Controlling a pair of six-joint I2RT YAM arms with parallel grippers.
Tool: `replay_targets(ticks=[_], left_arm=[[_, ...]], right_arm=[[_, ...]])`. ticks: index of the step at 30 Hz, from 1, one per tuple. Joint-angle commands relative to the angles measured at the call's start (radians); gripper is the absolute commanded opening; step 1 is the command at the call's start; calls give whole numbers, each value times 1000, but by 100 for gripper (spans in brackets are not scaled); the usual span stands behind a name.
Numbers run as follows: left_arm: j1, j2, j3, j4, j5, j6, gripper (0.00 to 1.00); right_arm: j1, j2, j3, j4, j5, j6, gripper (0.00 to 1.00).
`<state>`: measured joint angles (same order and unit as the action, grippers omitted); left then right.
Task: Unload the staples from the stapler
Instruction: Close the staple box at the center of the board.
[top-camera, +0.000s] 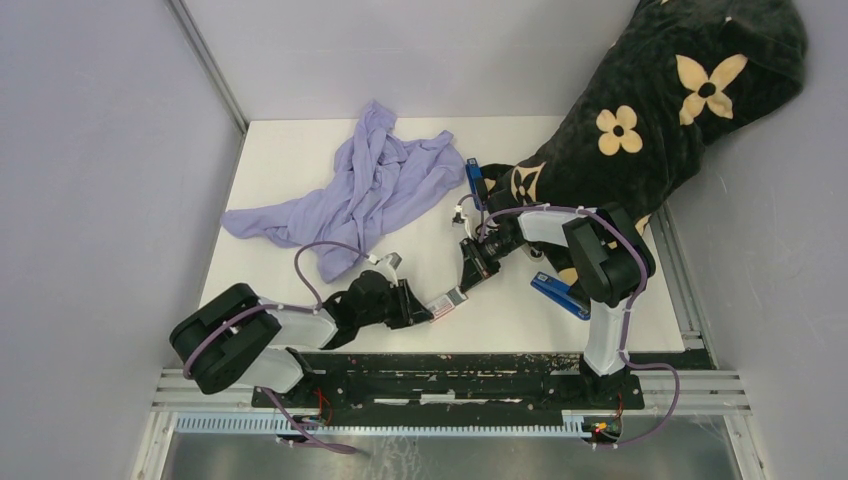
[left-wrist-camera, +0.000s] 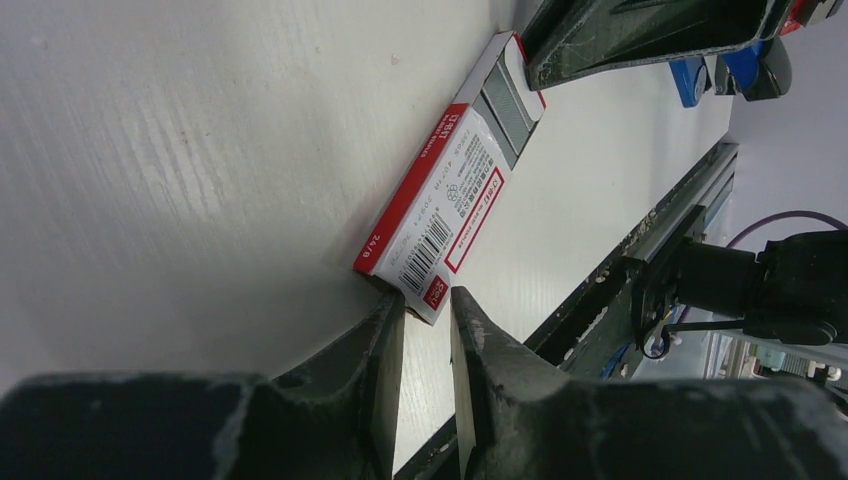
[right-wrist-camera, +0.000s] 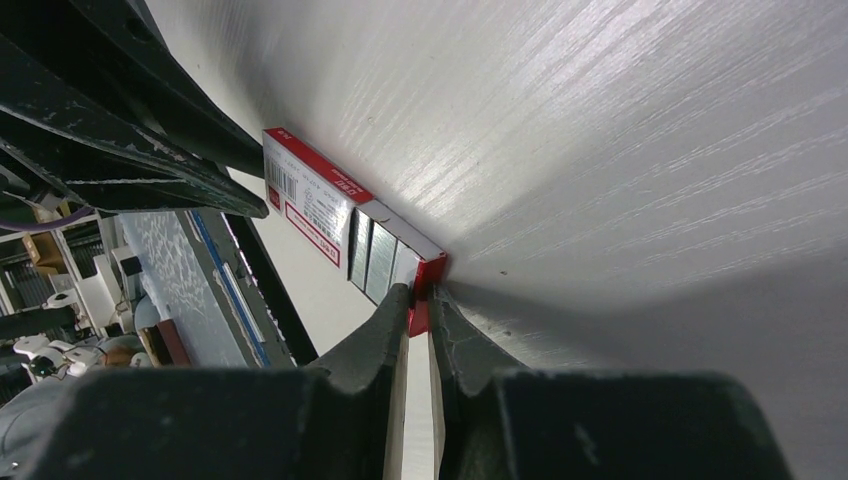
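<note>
A small red-and-white staple box lies near the table's front edge between both grippers, its inner tray slid partly out. Silver-grey staples show in the open tray. My right gripper is shut on the tray's red end flap. My left gripper has its jaws narrowly apart, with the corner of the box pinched between the fingertips. A blue stapler lies on the table beside the right arm, away from both grippers.
A crumpled lilac cloth covers the far left of the table. A dark fabric with yellow flowers hangs over the far right corner. Another blue object lies at its edge. The black mounting rail runs along the near edge.
</note>
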<state>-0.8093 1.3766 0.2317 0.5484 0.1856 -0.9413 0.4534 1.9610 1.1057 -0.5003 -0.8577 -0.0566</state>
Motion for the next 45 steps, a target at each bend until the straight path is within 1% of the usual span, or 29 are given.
replay_targets(ticks=[1, 11, 36, 40, 45], left_arm=[[-4, 50, 33, -31, -19, 15, 31], [0, 119, 67, -22, -19, 36, 30], [21, 168, 75, 11, -8, 51, 30], [28, 162, 66, 17, -12, 53, 31], [31, 117, 43, 19, -16, 50, 34]], right_arm=[[14, -42, -4, 20, 0, 0, 16], [24, -41, -2, 18, 1, 0, 15], [45, -40, 3, 5, 0, -14, 15], [46, -40, 9, -2, -1, -18, 17], [23, -73, 23, -22, -11, -32, 23]])
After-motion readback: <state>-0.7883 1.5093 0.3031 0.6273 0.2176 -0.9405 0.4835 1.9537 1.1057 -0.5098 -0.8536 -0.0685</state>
